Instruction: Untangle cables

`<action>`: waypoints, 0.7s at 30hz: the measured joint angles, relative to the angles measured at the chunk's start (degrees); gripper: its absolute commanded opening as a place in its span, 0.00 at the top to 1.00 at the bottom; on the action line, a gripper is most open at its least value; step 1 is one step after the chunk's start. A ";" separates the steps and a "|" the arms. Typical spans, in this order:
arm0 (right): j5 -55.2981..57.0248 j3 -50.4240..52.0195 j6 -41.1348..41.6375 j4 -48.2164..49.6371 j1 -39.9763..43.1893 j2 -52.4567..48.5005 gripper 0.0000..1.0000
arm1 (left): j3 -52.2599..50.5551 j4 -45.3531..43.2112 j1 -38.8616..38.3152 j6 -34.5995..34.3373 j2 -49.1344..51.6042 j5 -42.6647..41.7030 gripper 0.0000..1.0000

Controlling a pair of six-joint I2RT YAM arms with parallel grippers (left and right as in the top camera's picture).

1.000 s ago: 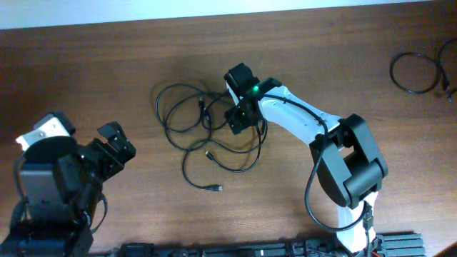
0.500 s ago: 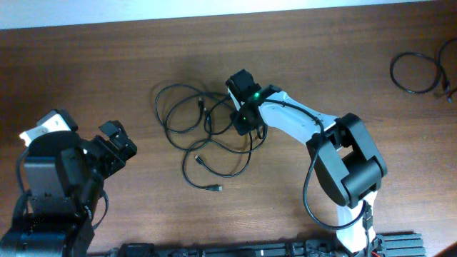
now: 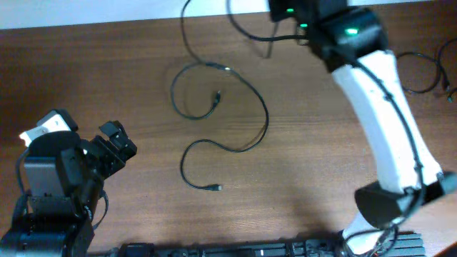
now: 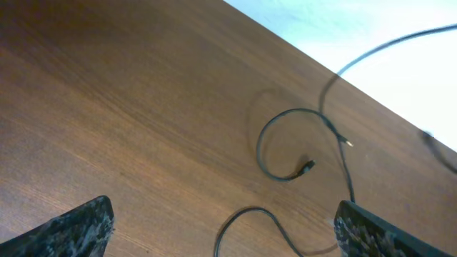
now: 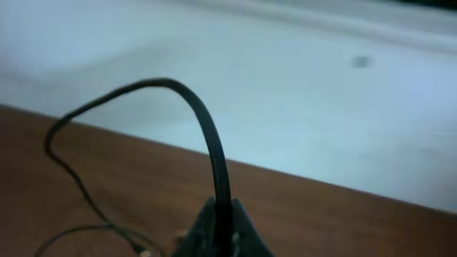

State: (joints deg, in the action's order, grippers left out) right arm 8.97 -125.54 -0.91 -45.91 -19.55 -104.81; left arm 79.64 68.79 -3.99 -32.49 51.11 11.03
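Right gripper (image 5: 223,227) was clamped shut on a thin black cable (image 5: 207,132), raised high over the far edge of the table (image 3: 343,178). In the right wrist view the cord came out of the pinch, arced up and over, then dropped away to the left toward the wood.

The rest of the cabling was slack on the table. There was a round loop (image 3: 187,89) with a small plug (image 3: 216,95) inside it. From the loop an S-curve ran on toward the near edge and ended in a tail plug (image 3: 216,188). Could not tell whether the lifted strand and the table run were one cord or two; the join near the far edge was too thin to read.

Key relation: everything slack lay below and left of the right gripper. Its long axis ran roughly far to near, between the two arms.

Left gripper (image 3: 119,140) was spread wide and empty, raised at the left side and aimed at the loop. It was the nearer arm to the tail plug and the S-curve, though not touching either. Judged next move: left stays still while right lowers the held strand back toward the table.

A separate coiled cable (image 3: 416,73) sat at the far right, well apart.
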 measured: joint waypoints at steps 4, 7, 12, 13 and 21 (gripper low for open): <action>0.17 -0.70 2.71 -4.79 7.21 6.32 0.96 | 0.02 -0.02 0.00 0.00 0.00 -0.02 0.01; -12.52 -0.70 3.76 -7.93 7.48 4.63 0.96 | 0.00 0.02 0.00 0.00 0.00 -0.02 0.01; -23.28 -0.90 0.20 -2.10 4.83 -11.93 0.96 | 0.00 -0.02 0.00 0.00 0.00 0.00 0.01; -23.69 -0.96 -3.96 1.01 3.91 -15.89 0.96 | -0.02 0.00 0.00 0.00 0.00 -0.02 0.01; -24.52 -0.61 -13.49 33.16 -1.68 -27.26 0.96 | -0.02 0.17 0.00 0.00 0.00 -0.02 0.01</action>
State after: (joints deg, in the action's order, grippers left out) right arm -15.55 -126.15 -14.39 -12.75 -21.23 -132.07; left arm 79.61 68.97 -3.99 -32.49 51.11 11.00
